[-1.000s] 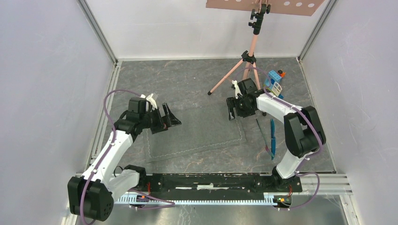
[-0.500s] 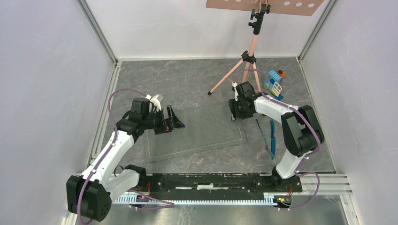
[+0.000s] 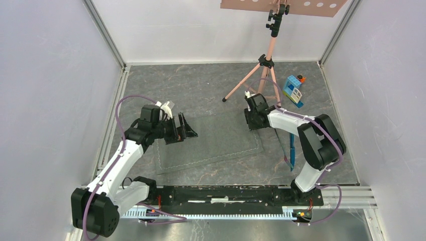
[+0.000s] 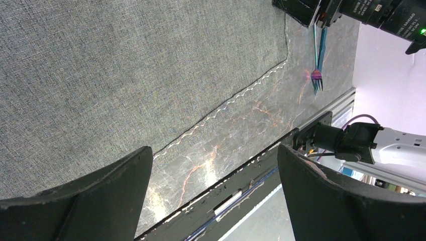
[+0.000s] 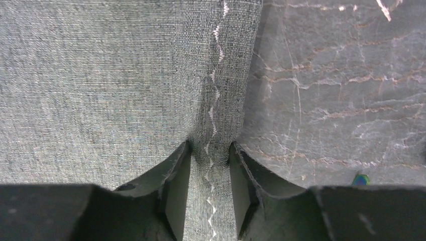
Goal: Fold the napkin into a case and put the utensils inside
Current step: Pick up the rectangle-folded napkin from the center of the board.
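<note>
The dark grey napkin [image 3: 211, 140] lies flat on the marbled floor between the arms. My right gripper [image 3: 252, 120] is down at the napkin's far right corner. In the right wrist view its fingers [image 5: 177, 170] pinch the stitched hem of the napkin [image 5: 100, 75], with cloth bunched between them at the gripper [image 5: 210, 150]. My left gripper [image 3: 185, 128] hovers wide open over the napkin's far left part, and in its wrist view the gripper [image 4: 213, 155] holds nothing above the napkin [image 4: 125, 65]. The blue utensils [image 3: 291, 143] lie just right of the napkin, also visible as utensils [image 4: 319, 50].
A pink tripod [image 3: 261, 65] stands behind the napkin, one leg near the right gripper. A blue-and-white toy block house [image 3: 293, 89] sits at the back right. A black rail [image 3: 226, 193] runs along the near edge. Pale walls enclose the floor.
The right gripper has lowered onto the napkin's far right corner and its jaws have closed on the hem. The left arm shifted slightly right, then held still, jaws open.
</note>
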`<state>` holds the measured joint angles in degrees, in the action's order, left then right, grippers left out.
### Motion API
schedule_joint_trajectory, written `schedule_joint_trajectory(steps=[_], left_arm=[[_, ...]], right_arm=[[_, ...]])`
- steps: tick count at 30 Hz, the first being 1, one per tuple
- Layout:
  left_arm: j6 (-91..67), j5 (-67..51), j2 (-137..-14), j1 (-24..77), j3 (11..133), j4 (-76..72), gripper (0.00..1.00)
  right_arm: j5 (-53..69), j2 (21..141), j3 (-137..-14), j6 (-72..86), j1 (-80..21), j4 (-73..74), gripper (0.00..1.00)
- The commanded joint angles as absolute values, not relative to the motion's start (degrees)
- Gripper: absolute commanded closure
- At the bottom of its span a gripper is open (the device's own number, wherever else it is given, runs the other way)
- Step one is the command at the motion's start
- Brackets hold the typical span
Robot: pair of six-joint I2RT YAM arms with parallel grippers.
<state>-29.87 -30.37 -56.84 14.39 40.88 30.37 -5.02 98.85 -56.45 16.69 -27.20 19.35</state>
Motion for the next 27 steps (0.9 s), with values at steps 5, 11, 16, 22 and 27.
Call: schedule_joint_trajectory(steps=[5, 11, 16, 22, 27], left_arm=[[-26.26, -29.93, -55.67, 14.68, 42.81, 30.36, 0.0], [-26.61, -29.03, -55.31, 14.68, 42.56, 30.38, 0.0], [-27.23, -27.67, -54.76, 14.68, 42.47, 30.84, 0.0], [-28.07, -25.88, -54.87, 14.73, 42.29, 31.33, 0.0], [-28.86, -22.41, -54.27, 14.68, 43.27, 32.63, 0.0]], right_arm=[[-4.65, 100.81, -50.54, 15.41, -28.47, 13.99, 0.85], [-8.1, 96.28, -52.41, 7.13, -28.43, 16.17, 0.99], [-17.28, 90.29, -54.31, 2.55, -28.41, 20.81, 1.0], [-25.38, 85.24, -56.35, -2.71, -28.38, 23.39, 1.0], [-23.69, 83.14, -57.35, -4.58, -28.46, 24.25, 1.0]])
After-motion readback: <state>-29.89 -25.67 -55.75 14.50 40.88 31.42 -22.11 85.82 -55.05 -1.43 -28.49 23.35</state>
